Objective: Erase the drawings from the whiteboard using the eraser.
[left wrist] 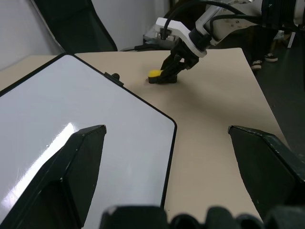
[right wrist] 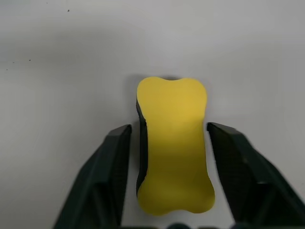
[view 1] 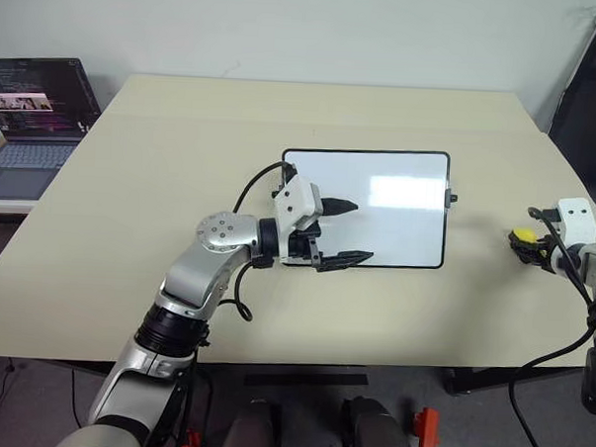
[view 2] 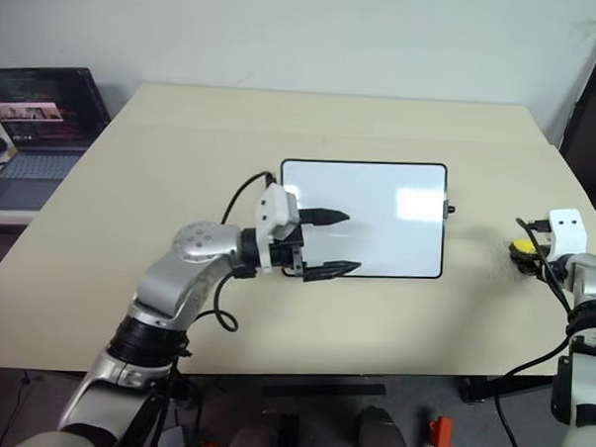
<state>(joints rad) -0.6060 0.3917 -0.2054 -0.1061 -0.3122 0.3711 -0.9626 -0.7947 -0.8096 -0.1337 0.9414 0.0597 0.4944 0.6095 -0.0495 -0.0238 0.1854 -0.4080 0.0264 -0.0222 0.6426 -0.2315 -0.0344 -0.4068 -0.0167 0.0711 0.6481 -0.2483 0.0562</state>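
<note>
On the beige tabletop (view 1: 161, 178), right of the clean-looking glossy white black-framed whiteboard (view 1: 398, 203), the right gripper (right wrist: 167, 143) brackets the small yellow oblong eraser (right wrist: 174, 143) with parted fingers, apparently releasing it, while the left gripper (view 1: 345, 231) hovers open-fingered over the board's near corner.

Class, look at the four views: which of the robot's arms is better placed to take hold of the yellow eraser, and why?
Right. Its end effector stands open with one finger on each side of the eraser on the table. The left end effector is open over the whiteboard, away from the eraser.

Silver arms, white wrists, black cables, black-fingered left hand (view 1: 341, 230).
</note>
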